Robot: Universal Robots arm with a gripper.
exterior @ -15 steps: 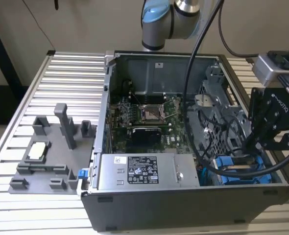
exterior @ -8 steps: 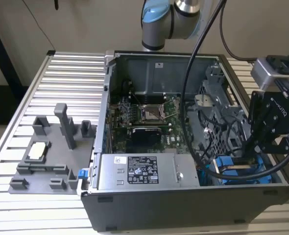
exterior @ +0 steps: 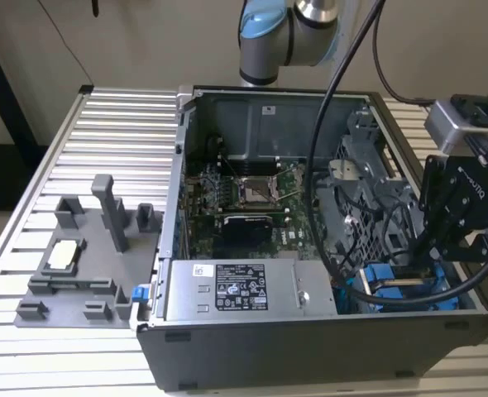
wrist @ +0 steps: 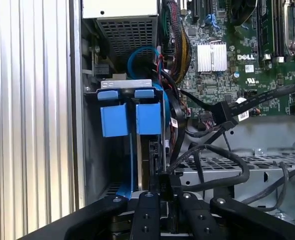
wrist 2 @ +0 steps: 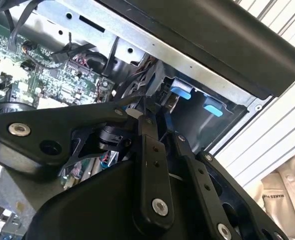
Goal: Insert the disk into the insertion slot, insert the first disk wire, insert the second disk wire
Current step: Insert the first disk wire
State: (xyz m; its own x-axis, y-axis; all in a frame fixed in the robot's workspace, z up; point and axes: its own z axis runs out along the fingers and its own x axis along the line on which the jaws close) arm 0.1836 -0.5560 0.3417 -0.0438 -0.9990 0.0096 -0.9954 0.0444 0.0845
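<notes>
On the slatted counter, a grey fixture tray lies just beside the black computer case, on the exterior view's left. The case lies open, its green motherboard showing in the middle. At the case's end toward the exterior view's right, the disk sits in the insertion slot, alongside an empty bay. The claw hangs in that same end of the case, just beside the disk's exposed edge, fingers drawn close on a black wire plug.
</notes>
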